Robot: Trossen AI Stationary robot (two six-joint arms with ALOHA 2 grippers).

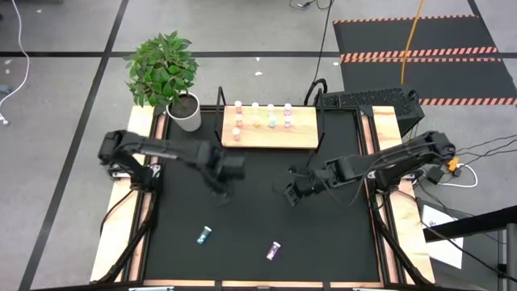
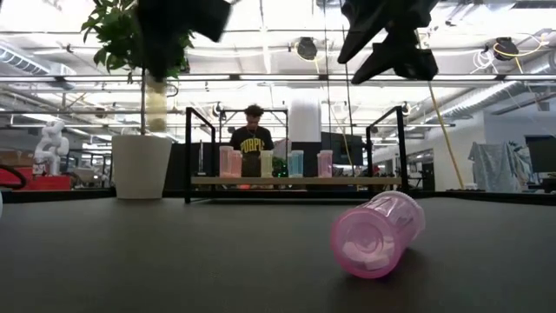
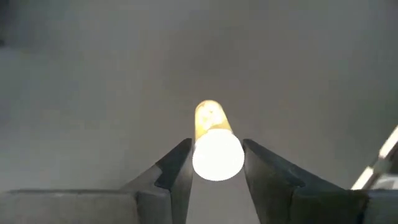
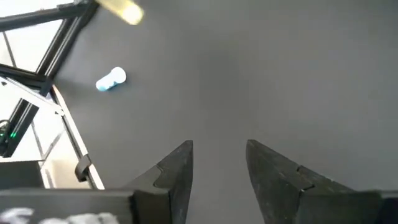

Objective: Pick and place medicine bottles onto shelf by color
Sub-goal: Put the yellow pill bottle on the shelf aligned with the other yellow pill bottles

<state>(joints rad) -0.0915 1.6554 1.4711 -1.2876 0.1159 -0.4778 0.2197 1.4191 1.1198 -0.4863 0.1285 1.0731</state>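
One small yellow bottle with a white cap (image 3: 214, 144) is clamped between the left gripper's (image 1: 220, 191) fingers, a grip seen in the left wrist view. The right gripper (image 4: 219, 163) is held parted and empty above the black mat (image 1: 258, 226). Two bottles, teal (image 1: 204, 236) and purple (image 1: 274, 250), are left lying nearer the front edge. Several coloured bottles are stood on the tan wooden shelf (image 1: 303, 137), beside a white potted plant (image 1: 166, 77).

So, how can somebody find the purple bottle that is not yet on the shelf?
Start at the black table mat and look at its front part, away from the light tan wooden shelf. Two small bottles lie there; the purple plastic bottle with a white cap lies right of the blue-teal one.
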